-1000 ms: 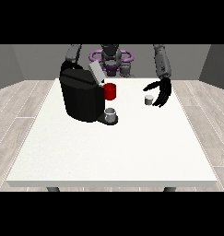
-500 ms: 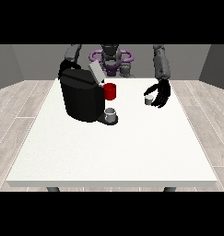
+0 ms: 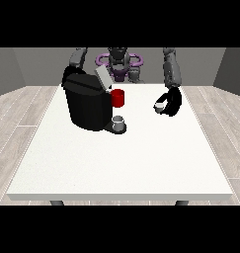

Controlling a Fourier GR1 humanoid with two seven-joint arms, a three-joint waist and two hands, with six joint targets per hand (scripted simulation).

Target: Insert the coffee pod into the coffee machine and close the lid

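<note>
We log one small pale coffee pod (image 3: 160, 105), grasped in curled fingers of the robot hand (image 3: 171, 103) at the view's right, still on the tabletop (image 3: 121, 158).

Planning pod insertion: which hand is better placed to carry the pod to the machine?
Left, the hand at the view's right: its fingers already curl round the coffee pod, beside the coffee machine, whose lid stands open. The other hand is hidden behind the machine.

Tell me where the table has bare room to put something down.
The near half of the table, between the coffee machine and the front edge, is bare. So is the stretch between the machine's small cup and the hand at the view's right. Around the machine, its raised lid and red part it is crowded.
</note>
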